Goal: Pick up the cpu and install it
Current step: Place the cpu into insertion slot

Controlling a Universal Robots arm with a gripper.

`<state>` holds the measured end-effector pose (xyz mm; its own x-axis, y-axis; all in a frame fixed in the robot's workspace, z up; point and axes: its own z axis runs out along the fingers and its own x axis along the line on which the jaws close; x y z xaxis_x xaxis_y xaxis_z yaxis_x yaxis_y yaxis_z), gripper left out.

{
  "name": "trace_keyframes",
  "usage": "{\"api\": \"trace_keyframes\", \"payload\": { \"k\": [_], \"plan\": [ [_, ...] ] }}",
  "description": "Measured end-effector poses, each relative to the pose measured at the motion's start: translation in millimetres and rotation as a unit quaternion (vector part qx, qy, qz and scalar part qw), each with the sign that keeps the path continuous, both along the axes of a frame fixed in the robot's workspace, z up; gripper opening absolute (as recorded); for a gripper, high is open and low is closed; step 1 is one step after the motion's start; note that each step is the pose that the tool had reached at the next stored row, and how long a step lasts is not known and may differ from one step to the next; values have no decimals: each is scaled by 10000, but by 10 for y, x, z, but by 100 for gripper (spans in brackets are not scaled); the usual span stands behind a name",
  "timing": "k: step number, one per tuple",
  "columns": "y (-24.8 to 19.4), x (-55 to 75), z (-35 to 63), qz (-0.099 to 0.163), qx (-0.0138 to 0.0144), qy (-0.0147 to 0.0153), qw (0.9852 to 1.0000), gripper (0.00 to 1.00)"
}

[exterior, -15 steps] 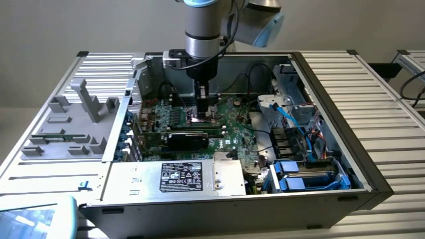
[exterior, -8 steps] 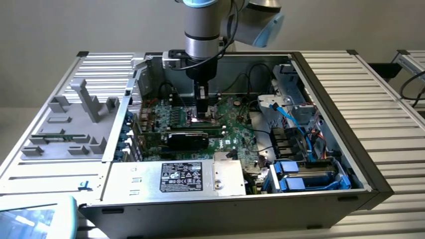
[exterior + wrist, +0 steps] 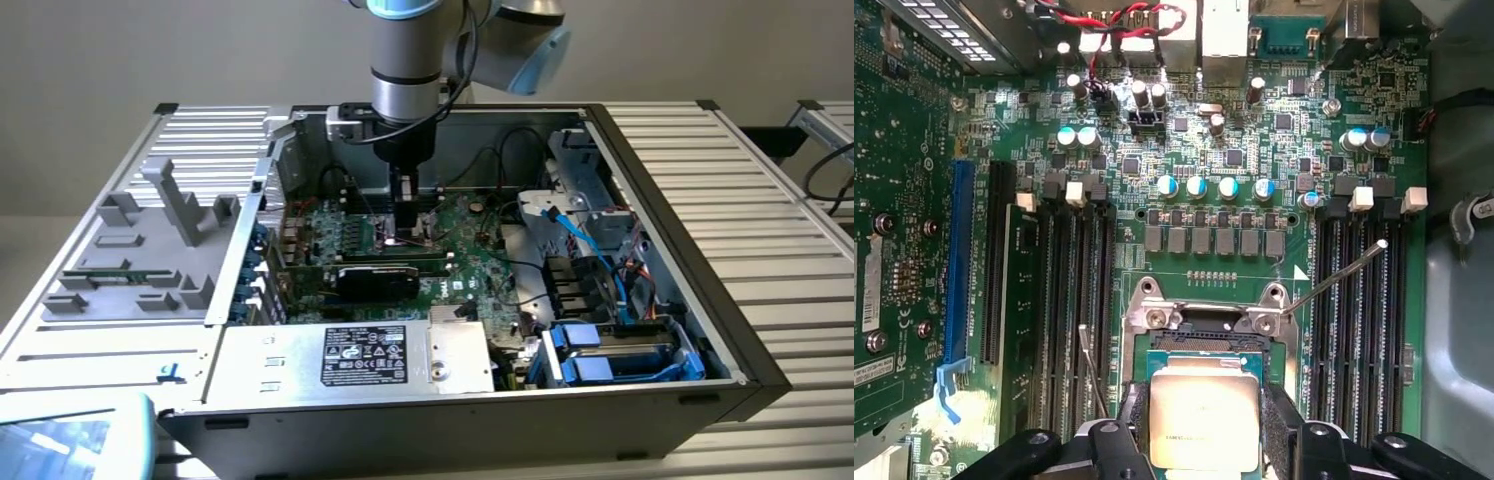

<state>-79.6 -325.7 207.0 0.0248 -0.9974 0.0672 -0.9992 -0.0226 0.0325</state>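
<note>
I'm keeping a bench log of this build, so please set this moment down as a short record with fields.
Held part: cpu, metal top facing the wrist camera
Jaws: one on either side of the cpu
Nearest to: the cpu socket
Socket levers: two, both swung out from the frame
Install state: cpu not seated, still in the grip
Computer case: uncovered, motherboard exposed
Exterior view's left of the case: grey parts tray
Near the case's front edge in the exterior view: silver box with a black label

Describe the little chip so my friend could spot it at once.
Find the big open computer case, then the green board inside. The chip is gripped there by the tool. Its smooth, shiny, squarish metal top sets it apart from the long dark slots.
</note>
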Motion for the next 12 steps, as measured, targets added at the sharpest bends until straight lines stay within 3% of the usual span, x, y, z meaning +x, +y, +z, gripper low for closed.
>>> {"api": "trace_keyframes", "payload": {
  "k": [8,12],
  "plan": [
    [0,0,-13,-33,0,32,10000,55],
    [1,0,-14,-34,0,33,10000,55]
  ]
}}
